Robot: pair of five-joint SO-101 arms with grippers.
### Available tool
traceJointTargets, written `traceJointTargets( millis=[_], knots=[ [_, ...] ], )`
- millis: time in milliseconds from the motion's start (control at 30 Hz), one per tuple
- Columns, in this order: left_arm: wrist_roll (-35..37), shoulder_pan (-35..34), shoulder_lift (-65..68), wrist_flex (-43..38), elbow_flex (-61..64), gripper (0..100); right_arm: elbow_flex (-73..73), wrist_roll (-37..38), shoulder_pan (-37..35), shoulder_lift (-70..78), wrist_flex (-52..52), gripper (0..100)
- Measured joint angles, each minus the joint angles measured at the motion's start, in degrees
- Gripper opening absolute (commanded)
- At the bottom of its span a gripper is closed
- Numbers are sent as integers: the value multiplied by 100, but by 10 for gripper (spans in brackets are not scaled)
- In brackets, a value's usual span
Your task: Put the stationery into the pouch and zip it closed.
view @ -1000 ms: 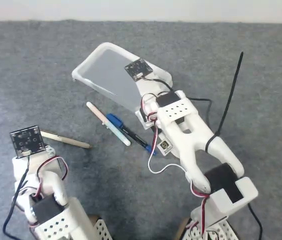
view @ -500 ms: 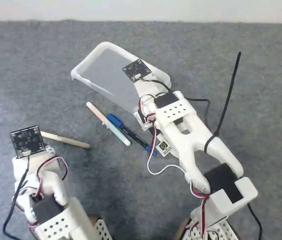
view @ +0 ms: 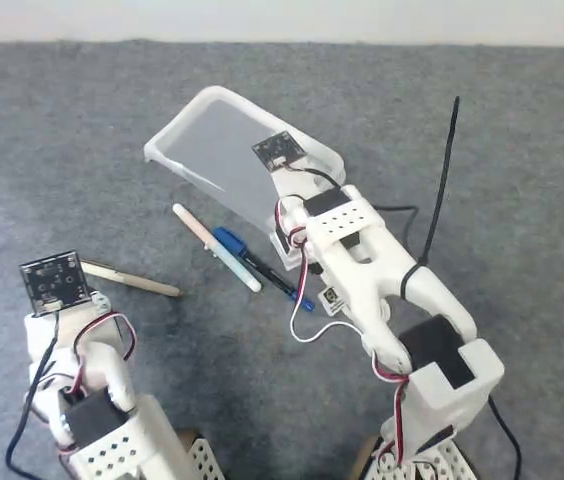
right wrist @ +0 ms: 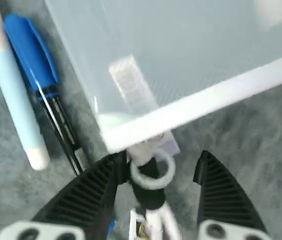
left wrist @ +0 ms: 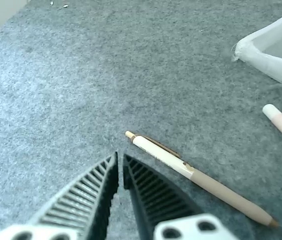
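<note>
Shifting in at five o'clock of the pouch (view: 217, 140), right gripper (right wrist: 161, 160) gapes around the zipper pull (right wrist: 153, 172); left gripper (left wrist: 120, 160) closed, empty; pens (view: 232, 245) still outside.

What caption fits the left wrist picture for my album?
Shut black ribbed pincer hovers beside a cream-and-tan plastic pen on grey carpet.
</note>
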Motion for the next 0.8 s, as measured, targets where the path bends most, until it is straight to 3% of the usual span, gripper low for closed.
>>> traceJointTargets(
  millis=[133, 300, 533, 800],
  knots=[
    [0, 0, 0, 0, 0, 13, -334, 9, 105, 0, 571, 38],
    [0, 0, 0, 0, 0, 13, -413, 114, 229, 0, 765, 37],
    [0, 0, 0, 0, 0, 13, -413, 220, 211, 0, 1108, 155],
    [0, 0, 0, 0, 0, 13, -413, 246, -53, 0, 1222, 162]
  ],
)
